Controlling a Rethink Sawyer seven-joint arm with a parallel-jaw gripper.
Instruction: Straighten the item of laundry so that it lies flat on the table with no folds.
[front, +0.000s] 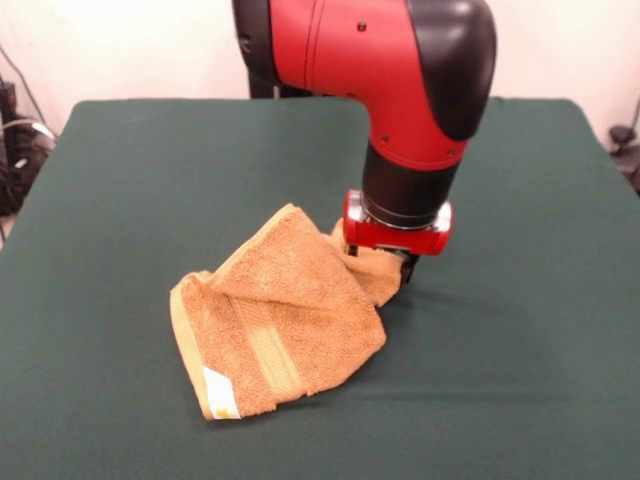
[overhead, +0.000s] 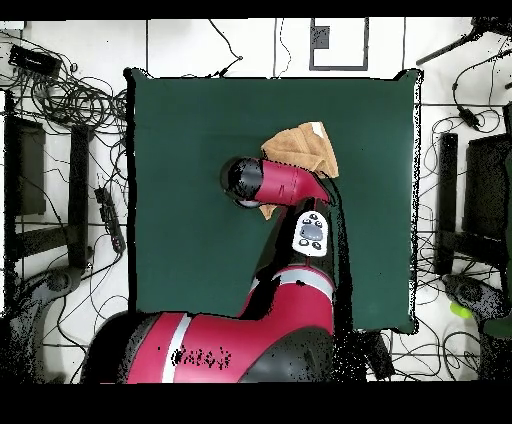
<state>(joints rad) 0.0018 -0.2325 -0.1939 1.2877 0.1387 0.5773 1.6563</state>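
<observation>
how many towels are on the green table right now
1. The orange-tan towel lies crumpled and folded near the middle of the green table, its white label at one corner. The gripper is at its edge. The arm hides part of it from overhead.

Front camera low and close across the surface, facing the arm, overhead camera high, straight down, both sharing surface, arm

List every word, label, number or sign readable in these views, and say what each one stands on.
No text can be read in either view.
White label at the towel's corner: a small mark, too small to read.
Panel on the arm: too blurred to read.
Black lettering on the arm's red base: illegible.
</observation>
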